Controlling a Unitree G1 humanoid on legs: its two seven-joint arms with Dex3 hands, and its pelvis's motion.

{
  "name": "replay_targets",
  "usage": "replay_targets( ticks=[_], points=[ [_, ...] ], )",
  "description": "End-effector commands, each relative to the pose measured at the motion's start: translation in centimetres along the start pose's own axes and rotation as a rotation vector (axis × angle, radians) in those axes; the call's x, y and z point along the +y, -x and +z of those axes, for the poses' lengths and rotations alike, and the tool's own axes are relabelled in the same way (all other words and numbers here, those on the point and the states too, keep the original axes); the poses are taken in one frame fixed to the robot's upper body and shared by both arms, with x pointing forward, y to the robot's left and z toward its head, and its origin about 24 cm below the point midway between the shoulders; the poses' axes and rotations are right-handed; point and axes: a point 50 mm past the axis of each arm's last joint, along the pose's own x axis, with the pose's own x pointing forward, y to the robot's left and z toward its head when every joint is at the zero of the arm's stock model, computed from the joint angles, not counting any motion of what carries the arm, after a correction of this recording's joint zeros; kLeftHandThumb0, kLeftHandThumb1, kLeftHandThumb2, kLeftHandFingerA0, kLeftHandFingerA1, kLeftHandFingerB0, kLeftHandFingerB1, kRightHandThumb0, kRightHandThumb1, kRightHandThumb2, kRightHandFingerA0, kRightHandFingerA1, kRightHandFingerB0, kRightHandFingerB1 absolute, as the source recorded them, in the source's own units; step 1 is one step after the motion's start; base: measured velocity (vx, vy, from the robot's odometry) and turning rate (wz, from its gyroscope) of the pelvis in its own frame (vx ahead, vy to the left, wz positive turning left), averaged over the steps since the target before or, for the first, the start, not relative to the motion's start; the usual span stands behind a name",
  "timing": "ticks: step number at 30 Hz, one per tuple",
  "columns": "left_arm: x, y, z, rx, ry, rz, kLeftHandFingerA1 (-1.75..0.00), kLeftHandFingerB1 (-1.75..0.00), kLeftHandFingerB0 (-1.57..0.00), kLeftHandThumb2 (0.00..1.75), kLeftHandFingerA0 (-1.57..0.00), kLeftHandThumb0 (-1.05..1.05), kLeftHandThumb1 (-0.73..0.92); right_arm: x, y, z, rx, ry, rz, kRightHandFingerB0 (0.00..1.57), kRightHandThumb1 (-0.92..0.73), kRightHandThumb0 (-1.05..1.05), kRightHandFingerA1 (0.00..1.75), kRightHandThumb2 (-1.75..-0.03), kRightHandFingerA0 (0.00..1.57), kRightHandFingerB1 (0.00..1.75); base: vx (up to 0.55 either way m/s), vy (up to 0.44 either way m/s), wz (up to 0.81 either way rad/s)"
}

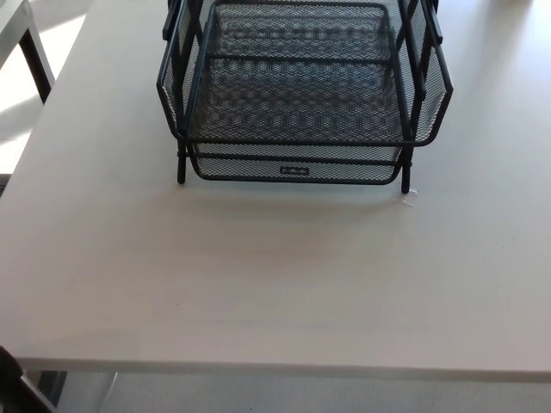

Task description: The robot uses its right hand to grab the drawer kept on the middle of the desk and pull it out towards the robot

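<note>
The black wire-mesh drawer (293, 169) sits low in its 2-tier rack (303, 82) on the pale bench (258, 275); neither hand shows.

black mesh drawer (295, 170) top centre, closed in its rack (303, 82) | pale desk (258, 275) fills frame | small scrap (410, 198) beside rack's right foot

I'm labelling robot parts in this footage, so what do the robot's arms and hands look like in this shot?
Neither arm nor hand shows in the head view, so their colours, shapes, cables and markings cannot be described from it. What is visible is the black wire-mesh drawer in its rack, standing on the pale desk. A dark shape at the lower left corner is too cut off to identify.
</note>
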Motion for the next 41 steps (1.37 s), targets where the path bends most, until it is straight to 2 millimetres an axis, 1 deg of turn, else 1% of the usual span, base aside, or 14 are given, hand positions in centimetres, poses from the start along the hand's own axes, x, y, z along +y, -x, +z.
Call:
replay_targets(
  ticks=[1,10,11,12,17,18,20,22,27,31,33,35,40,41],
  points=[
    [0.13,0.12,-0.03,-0.002,-0.022,0.013,-0.82,-0.55,-0.79,0.57,-0.78,-0.32,0.58,-0.37,-0.24,-0.53,0.004,0.01,-0.011,0.18,-0.67,-0.86,0.66,-0.61,0.03,0.54,0.0,0.0,0.0],
    [-0.11,0.29,-0.12,0.004,-0.014,0.012,-0.83,-0.54,-0.79,0.58,-0.8,-0.33,0.59,-0.65,-0.35,-0.31,-0.012,-0.012,-0.027,0.15,-0.52,-0.84,0.58,-0.93,0.02,0.57,0.0,0.0,0.0],
    [-0.1,0.29,-0.09,0.001,-0.019,0.012,-0.83,-0.55,-0.79,0.58,-0.79,-0.32,0.59,-0.66,-0.38,-0.32,-0.009,-0.014,-0.021,0.18,-0.66,-0.83,0.64,-0.61,0.02,0.54,0.0,0.0,0.0],
    [-0.12,0.32,-0.06,-0.003,-0.025,0.013,-0.85,-0.55,-0.8,0.57,-0.81,-0.33,0.58,-0.73,-0.44,-0.34,-0.012,-0.008,-0.027,0.17,-0.51,-0.84,0.61,-0.92,0.06,0.57,0.0,0.0,0.0],
    [-0.17,0.36,-0.07,0.003,-0.016,0.013,-0.85,-0.55,-0.8,0.57,-0.81,-0.32,0.58,-0.86,-0.45,-0.41,-0.028,0.016,-0.043,0.18,-0.67,-0.84,0.66,-0.61,0.03,0.54,0.0,0.0,0.0],
    [-0.18,0.35,-0.05,0.005,-0.009,0.014,-0.85,-0.55,-0.81,0.57,-0.81,-0.31,0.58,-0.85,-0.48,-0.39,-0.023,0.012,-0.044,0.15,-0.53,-0.86,0.59,-0.93,0.02,0.57,0.0,0.0,0.0],
    [-0.16,0.36,-0.04,0.01,-0.017,0.009,-0.83,-0.55,-0.79,0.58,-0.8,-0.33,0.59,-0.81,-0.48,-0.4,-0.02,0.014,-0.046,0.19,-0.66,-0.84,0.66,-0.61,0.03,0.53,0.0,0.0,0.0],
    [-0.18,0.37,-0.03,0.003,-0.013,0.015,-0.83,-0.55,-0.81,0.57,-0.81,-0.3,0.57,-0.87,-0.45,-0.32,-0.024,-0.013,-0.045,0.17,-0.5,-0.82,0.6,-0.91,0.06,0.57,0.0,0.0,0.0],
    [-0.26,0.46,-0.01,0.004,-0.021,0.012,-0.81,-0.54,-0.81,0.57,-0.8,-0.29,0.57,-0.59,-0.42,-0.49,-0.013,0.008,-0.039,0.2,-0.66,-0.84,0.65,-0.61,0.04,0.52,0.0,0.0,0.0],
    [-0.3,0.43,-0.12,0.003,-0.017,0.015,-0.82,-0.54,-0.8,0.58,-0.81,-0.29,0.57,-0.72,-0.46,-0.52,-0.023,-0.001,-0.02,0.15,-0.52,-0.84,0.58,-0.93,0.03,0.57,0.0,0.0,0.0],
    [-0.28,0.43,-0.08,0.005,-0.014,0.015,-0.84,-0.55,-0.8,0.57,-0.82,-0.31,0.58,-0.72,-0.47,-0.53,-0.022,0.008,-0.025,0.18,-0.66,-0.84,0.65,-0.61,0.03,0.53,0.0,0.0,0.0],
    [-0.29,0.44,-0.09,0.002,-0.016,0.016,-0.83,-0.54,-0.8,0.57,-0.82,-0.31,0.58,-0.76,-0.45,-0.51,-0.024,0.009,-0.016,0.14,-0.54,-0.87,0.58,-0.94,0.03,0.57,0.0,0.0,0.0],
    [-0.33,0.43,-0.16,0.009,-0.012,0.016,-0.81,-0.54,-0.8,0.57,-0.79,-0.3,0.57,-0.74,-0.38,-0.53,-0.036,0.024,-0.029,0.18,-0.67,-0.85,0.66,-0.61,0.04,0.53,0.0,0.0,0.0],
    [-0.32,0.42,-0.14,0.007,-0.014,0.014,-0.82,-0.54,-0.8,0.58,-0.79,-0.3,0.57,-0.74,-0.36,-0.49,-0.034,0.014,-0.031,0.16,-0.51,-0.84,0.6,-0.92,0.04,0.58,0.0,0.0,0.0]
  ],
)
